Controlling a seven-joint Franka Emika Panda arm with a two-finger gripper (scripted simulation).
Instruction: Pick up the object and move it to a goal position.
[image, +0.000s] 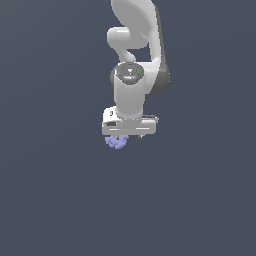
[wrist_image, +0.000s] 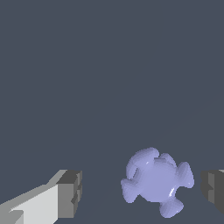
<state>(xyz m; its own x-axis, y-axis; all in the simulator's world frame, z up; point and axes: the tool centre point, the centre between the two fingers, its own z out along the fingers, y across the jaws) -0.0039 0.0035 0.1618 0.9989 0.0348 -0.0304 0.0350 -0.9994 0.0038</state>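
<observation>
The white arm (image: 134, 60) takes up the upper middle of the exterior view, running down from the top edge to a pale wrist block just above the frame's center. It hangs over a flat dark slate-grey floor (image: 55, 200) that fills the rest of the frame in both views.

Under the wrist block sits the gripper (image: 129, 135), pointing down. In the wrist view its 2 fingers stand spread wide — 1 grey pad (wrist_image: 70, 194) at the lower left of the frame, the other at the lower right edge, with a broad gap between them.

The object (wrist_image: 156, 180) is a small lavender-blue lump with rounded knobs around its rim. In the wrist view it lies in the lower right part of the frame, between the 2 pads and closer to the right-hand one — touching neither. In the exterior view it peeks out just below the gripper, toward the exterior view's left, near the frame's center (image: 117, 141).
</observation>
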